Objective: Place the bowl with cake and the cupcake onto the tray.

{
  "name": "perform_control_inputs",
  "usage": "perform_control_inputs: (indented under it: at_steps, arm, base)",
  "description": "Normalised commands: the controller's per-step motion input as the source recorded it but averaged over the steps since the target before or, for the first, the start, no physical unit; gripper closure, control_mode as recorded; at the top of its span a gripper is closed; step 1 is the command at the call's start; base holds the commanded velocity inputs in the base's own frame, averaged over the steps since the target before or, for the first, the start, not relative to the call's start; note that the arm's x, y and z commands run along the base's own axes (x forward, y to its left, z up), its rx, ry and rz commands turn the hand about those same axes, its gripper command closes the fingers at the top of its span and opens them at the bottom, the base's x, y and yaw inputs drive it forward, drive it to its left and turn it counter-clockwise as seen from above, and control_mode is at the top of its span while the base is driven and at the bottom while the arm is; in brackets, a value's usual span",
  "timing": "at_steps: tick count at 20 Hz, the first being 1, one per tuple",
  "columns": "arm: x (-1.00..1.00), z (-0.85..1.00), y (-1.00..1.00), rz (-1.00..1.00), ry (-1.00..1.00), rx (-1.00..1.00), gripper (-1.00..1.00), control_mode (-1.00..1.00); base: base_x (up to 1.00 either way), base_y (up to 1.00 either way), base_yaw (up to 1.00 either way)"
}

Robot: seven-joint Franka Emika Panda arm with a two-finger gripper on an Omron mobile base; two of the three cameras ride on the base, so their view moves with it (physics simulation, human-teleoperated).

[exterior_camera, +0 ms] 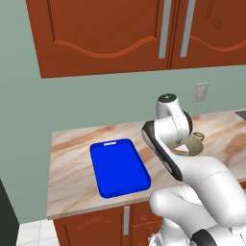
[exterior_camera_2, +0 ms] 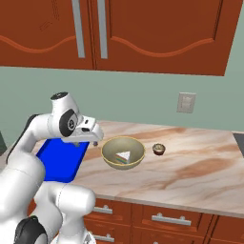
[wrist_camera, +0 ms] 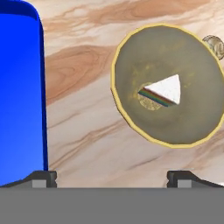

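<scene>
In the left base view the arm's white links cover most of the bowl [exterior_camera: 194,144], so just its right part, inside and rim, shows, and the cupcake [exterior_camera: 199,137] is barely a brown speck at that rim. In the hand view the cupcake [wrist_camera: 215,46] is cut off at the right edge and the tray [wrist_camera: 19,96] at the left. The tool [wrist_camera: 111,177] hangs above the bare marbled table [wrist_camera: 87,131], released, its fingertips [wrist_camera: 41,178] wide apart and grasping nothing. The bowl [wrist_camera: 168,85] lies ahead and to the right of it, the tray to its left. From the right base view the tool [exterior_camera_2: 94,138] hovers between the tray [exterior_camera_2: 59,159] and the bowl [exterior_camera_2: 123,152]. The bowl is round, tan, with a paler yellowish rim; the cake [wrist_camera: 164,91] lies inside, a white-topped triangle with striped layers. The cupcake [exterior_camera_2: 159,149] sits just beside the bowl.
</scene>
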Motion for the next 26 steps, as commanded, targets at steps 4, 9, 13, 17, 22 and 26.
perform_control_inputs:
  at_steps: [4, 9, 13, 17, 22, 26]
  arm:
    - [0.31, -0.31, -0.04, 0.00, 0.00, -0.01, -1.00, -1.00]
    - [0.39, -0.26, -0.12, 0.00, 0.00, -0.03, -1.00, -1.00]
    - [0.41, -0.21, -0.12, 0.00, 0.00, 0.00, -1.00, -1.00]
    - [0.32, -0.22, -0.08, 0.01, 0.00, 0.00, -1.00, -1.00]
    - [0.30, -0.21, -0.08, 0.03, 0.00, 0.00, -1.00, -1.00]
    - [0.18, -0.22, -0.10, 0.06, 0.00, 0.00, -1.00, -1.00]
  base:
    - [0.00, 0.00, 0.00]
    - [0.00, 0.00, 0.00]
    - [0.00, 0.00, 0.00]
    - [0.00, 0.00, 0.00]
    - [0.00, 0.00, 0.00]
    - [0.00, 0.00, 0.00]
